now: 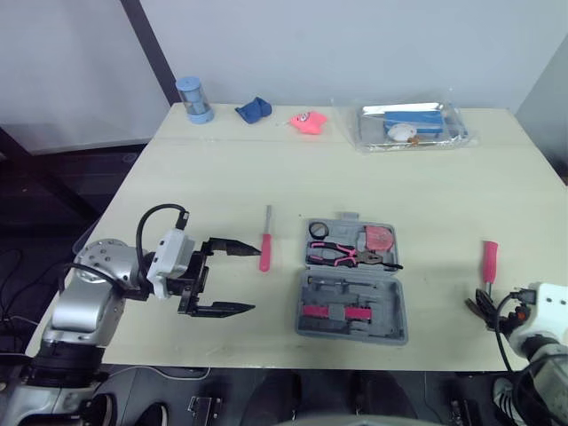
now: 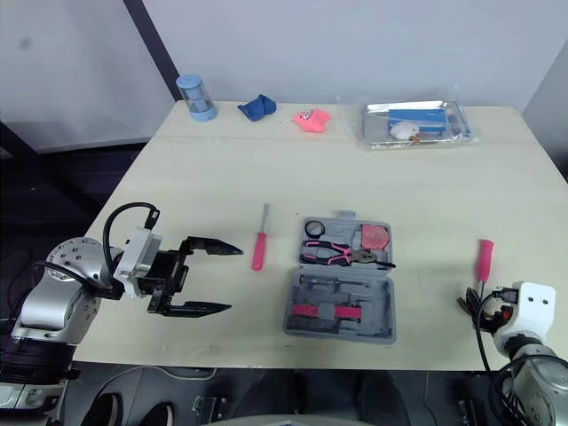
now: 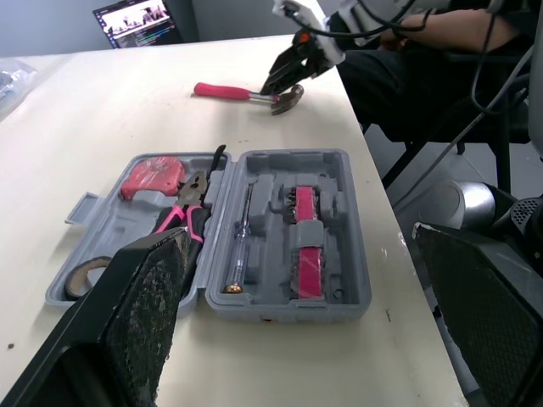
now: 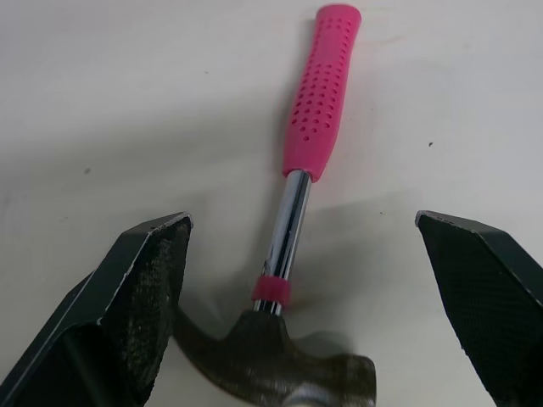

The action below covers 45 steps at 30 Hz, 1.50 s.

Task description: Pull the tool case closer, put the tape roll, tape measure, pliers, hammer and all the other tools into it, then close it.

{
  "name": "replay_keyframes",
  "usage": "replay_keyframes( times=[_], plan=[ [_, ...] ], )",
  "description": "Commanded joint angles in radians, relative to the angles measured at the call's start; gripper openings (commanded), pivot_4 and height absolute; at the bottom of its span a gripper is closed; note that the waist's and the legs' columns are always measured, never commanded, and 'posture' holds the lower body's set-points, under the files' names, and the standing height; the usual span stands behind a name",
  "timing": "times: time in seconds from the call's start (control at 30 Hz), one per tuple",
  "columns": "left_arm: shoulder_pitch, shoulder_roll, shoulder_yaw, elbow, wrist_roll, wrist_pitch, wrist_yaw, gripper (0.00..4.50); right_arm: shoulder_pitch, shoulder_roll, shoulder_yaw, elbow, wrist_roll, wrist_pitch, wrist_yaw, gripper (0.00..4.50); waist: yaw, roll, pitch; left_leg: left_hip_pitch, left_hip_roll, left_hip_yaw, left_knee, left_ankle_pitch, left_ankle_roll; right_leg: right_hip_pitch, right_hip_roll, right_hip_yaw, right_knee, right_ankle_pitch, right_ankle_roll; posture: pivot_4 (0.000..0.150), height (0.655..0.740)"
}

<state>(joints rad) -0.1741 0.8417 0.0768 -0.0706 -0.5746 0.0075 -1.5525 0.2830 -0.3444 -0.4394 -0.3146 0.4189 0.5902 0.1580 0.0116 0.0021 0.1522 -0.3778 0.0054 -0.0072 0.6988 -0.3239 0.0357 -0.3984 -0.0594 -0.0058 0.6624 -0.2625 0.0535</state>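
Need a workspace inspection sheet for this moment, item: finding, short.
Surface: pale table, no spills seen.
Job's things: tool case open, holding tape roll, pliers, tape measure; screwdriver on table to its left; hammer to its right.
Clutter: blue canister, blue cloth, pink object, clear bag along far edge.
Grippers: left gripper open, left of screwdriver; right gripper open, straddling hammer's neck.
Cables: black cable looped at left wrist; bundle at right wrist.
Surroundings: person, screen beyond table.
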Motion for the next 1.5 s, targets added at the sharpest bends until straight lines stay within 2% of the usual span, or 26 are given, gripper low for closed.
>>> replay_keyframes(
  times=[0.03, 0.23, 0.3, 0.37, 0.4, 0.43, 0.47, 0.57, 0.6, 0.63, 0.67, 1.07, 1.27, 1.4, 1.5],
  plan=[
    [-0.007, 0.019, 0.014, -0.045, -0.026, 0.003, -0.039, 4.5, -0.01, 0.009, -0.016, -0.003, -0.002, 0.043, -0.033, 4.45, 0.0, 0.0, 0.0, 0.0, 0.0, 0.0, 0.0, 0.0, 0.0, 0.0, 0.0, 0.0, 0.0, 0.0, 0.0, 0.15, 0.74],
    [-0.007, 0.016, 0.016, -0.054, -0.028, 0.009, -0.029, 4.5, -0.037, 0.032, -0.021, -0.003, 0.018, 0.123, -0.071, 4.45, -0.003, 0.0, 0.0, 0.0, 0.0, 0.0, 0.0, 0.0, 0.0, 0.0, 0.001, 0.001, 0.0, 0.0, 0.0, 0.15, 0.74],
    [-0.008, 0.015, 0.016, -0.054, -0.027, 0.008, -0.027, 4.5, -0.044, 0.029, -0.015, -0.004, 0.018, 0.146, -0.069, 4.06, -0.006, 0.0, 0.0, 0.0, 0.001, 0.0, 0.0, 0.0, 0.0, 0.0, 0.001, 0.001, 0.0, 0.0, 0.0, 0.15, 0.74],
    [-0.008, 0.014, 0.016, -0.055, -0.027, 0.008, -0.026, 4.5, -0.048, 0.034, -0.015, -0.006, 0.018, 0.165, -0.075, 3.31, -0.007, 0.0, 0.0, 0.0, 0.001, 0.0, 0.0, 0.0, 0.0, 0.0, 0.002, 0.001, 0.0, 0.0, 0.0, 0.15, 0.74],
    [-0.01, 0.013, 0.016, -0.054, -0.027, 0.008, -0.025, 4.5, -0.049, 0.03, -0.013, -0.007, 0.016, 0.183, -0.078, 2.75, -0.006, 0.0, 0.0, 0.0, 0.001, 0.0, 0.0, 0.0, 0.0, 0.0, 0.002, 0.001, 0.0, 0.0, 0.0, 0.15, 0.74],
    [-0.011, 0.012, 0.016, -0.053, -0.026, 0.007, -0.024, 4.5, -0.05, 0.028, -0.011, -0.008, 0.014, 0.199, -0.082, 2.42, -0.006, 0.0, 0.0, 0.0, 0.001, 0.0, 0.0, 0.0, 0.0, 0.0, 0.002, 0.001, 0.0, 0.0, 0.0, 0.15, 0.74],
    [-0.012, 0.012, 0.015, -0.052, -0.026, 0.007, -0.024, 4.5, -0.049, 0.025, -0.008, -0.008, 0.011, 0.212, -0.084, 2.28, -0.006, 0.0, 0.0, 0.0, 0.001, 0.0, 0.0, 0.0, 0.0, 0.0, 0.002, 0.001, 0.0, 0.0, 0.0, 0.15, 0.74],
    [-0.015, 0.011, 0.015, -0.05, -0.026, 0.007, -0.023, 4.5, -0.052, 0.021, -0.007, -0.011, 0.01, 0.239, -0.082, 1.05, -0.001, 0.0, 0.0, 0.0, 0.001, 0.0, 0.0, 0.0, 0.0, 0.0, 0.002, 0.001, 0.0, 0.0, 0.0, 0.15, 0.74],
    [-0.015, 0.01, 0.016, -0.05, -0.025, 0.007, -0.022, 4.5, -0.054, 0.023, -0.01, -0.012, 0.01, 0.245, -0.085, 0.82, 0.001, -0.001, 0.0, 0.0, 0.001, 0.0, 0.0, 0.0, 0.0, 0.0, 0.002, 0.001, 0.0, 0.0, 0.0, 0.15, 0.74],
    [-0.015, 0.01, 0.016, -0.049, -0.025, 0.006, -0.021, 4.5, -0.056, 0.026, -0.013, -0.012, 0.011, 0.251, -0.089, 0.25, 0.001, -0.001, -0.001, 0.0, 0.001, 0.0, 0.0, 0.0, 0.0, 0.0, 0.002, 0.001, 0.0, 0.0, 0.0, 0.15, 0.74],
    [-0.016, 0.009, 0.016, -0.049, -0.024, 0.006, -0.021, 4.5, -0.059, 0.028, -0.014, -0.013, 0.01, 0.255, -0.091, 0.02, 0.0, -0.003, -0.002, 0.0, 0.001, 0.0, 0.0, 0.0, 0.0, 0.0, 0.002, 0.001, -0.001, 0.0, 0.0, 0.15, 0.74],
    [-0.021, 0.003, 0.014, -0.04, -0.025, 0.004, -0.02, 4.5, -0.077, 0.034, -0.02, -0.016, 0.003, 0.266, -0.09, 0.02, -0.001, -0.004, -0.002, 0.0, 0.001, 0.0, 0.0, 0.0, 0.0, 0.0, 0.002, 0.001, 0.0, 0.0, 0.0, 0.15, 0.74],
    [-0.017, -0.001, 0.017, -0.034, -0.026, 0.002, -0.02, 4.5, -0.076, -0.027, -0.016, -0.053, -0.002, 0.182, -0.003, 0.02, -0.001, -0.002, -0.001, 0.0, 0.0, 0.0, 0.0, 0.0, 0.0, 0.0, 0.002, 0.001, 0.0, 0.0, 0.0, 0.15, 0.74],
    [-0.013, 0.004, 0.026, -0.024, -0.029, 0.001, -0.026, 4.5, -0.008, -0.262, 0.065, -0.146, -0.037, 0.098, 0.251, 0.02, -0.002, 0.009, 0.005, 0.0, 0.0, 0.001, 0.001, 0.0, 0.0, -0.001, 0.002, 0.002, 0.0, 0.0, 0.0, 0.15, 0.74],
    [-0.013, 0.006, 0.027, -0.013, -0.026, -0.003, -0.032, 4.5, 0.005, -0.433, 0.121, -0.215, -0.015, 0.084, 0.424, 0.02, -0.011, 0.007, 0.005, -0.001, 0.0, 0.002, 0.001, 0.0, 0.001, -0.003, 0.003, 0.003, 0.0, 0.0, 0.0, 0.15, 0.74]
  ],
)
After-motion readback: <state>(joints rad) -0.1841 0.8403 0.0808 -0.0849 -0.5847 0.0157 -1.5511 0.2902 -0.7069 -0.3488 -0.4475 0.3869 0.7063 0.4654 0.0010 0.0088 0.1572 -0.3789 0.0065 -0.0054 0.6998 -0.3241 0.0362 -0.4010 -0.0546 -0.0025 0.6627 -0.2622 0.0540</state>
